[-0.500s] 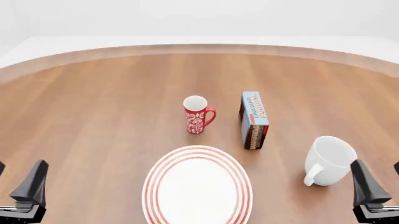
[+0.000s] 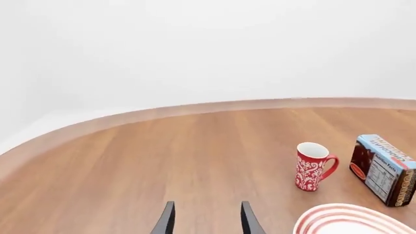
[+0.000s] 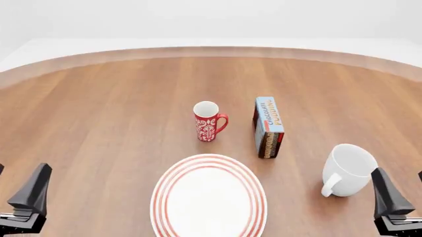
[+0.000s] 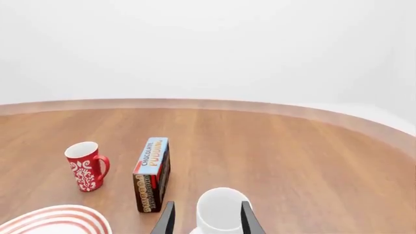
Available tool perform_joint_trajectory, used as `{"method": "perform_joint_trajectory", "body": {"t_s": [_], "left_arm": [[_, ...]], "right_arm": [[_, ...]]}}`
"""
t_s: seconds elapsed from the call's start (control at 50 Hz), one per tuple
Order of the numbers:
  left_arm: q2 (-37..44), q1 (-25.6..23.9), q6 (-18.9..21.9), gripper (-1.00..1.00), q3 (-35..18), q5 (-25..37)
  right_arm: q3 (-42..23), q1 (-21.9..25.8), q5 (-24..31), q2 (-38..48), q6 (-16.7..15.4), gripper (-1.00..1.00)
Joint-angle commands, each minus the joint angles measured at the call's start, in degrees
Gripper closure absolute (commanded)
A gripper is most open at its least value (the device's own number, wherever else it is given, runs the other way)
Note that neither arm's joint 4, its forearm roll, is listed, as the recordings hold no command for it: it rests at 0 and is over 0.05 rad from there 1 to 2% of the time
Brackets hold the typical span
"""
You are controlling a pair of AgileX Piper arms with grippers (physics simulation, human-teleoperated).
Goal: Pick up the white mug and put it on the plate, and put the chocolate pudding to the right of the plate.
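Plate, broad and red-ringed, lies between both end effectors on the counter. White mug, plain, wide, upright, stands just ahead of the right end effector, whose fingers are parted and empty; a careless approach could tip it. Chocolate pudding stands beyond, left of it. Left end effector: open, empty.
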Motion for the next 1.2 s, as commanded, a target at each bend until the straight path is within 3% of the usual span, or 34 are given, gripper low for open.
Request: {"method": "perform_joint_trajectory", "body": {"t_s": [0.02, 0.76, 1.2], "left_arm": [[3.1, -4.4, 1.5, -1.0, -3.5, -1.1], [18.2, -20.9, 6.0, -1.0, -11.4, -10.0], [32.7, -31.7, 7.4, -1.0, -12.1, -21.0]], "right_arm": [[0.0, 0.0, -0.2, 0.0, 0.0, -1.0], [0.1, -0.1, -0.5, 0.0, -0.2, -1.0], [0.1, -0.1, -0.4, 0.0, -0.1, -1.0]]}}
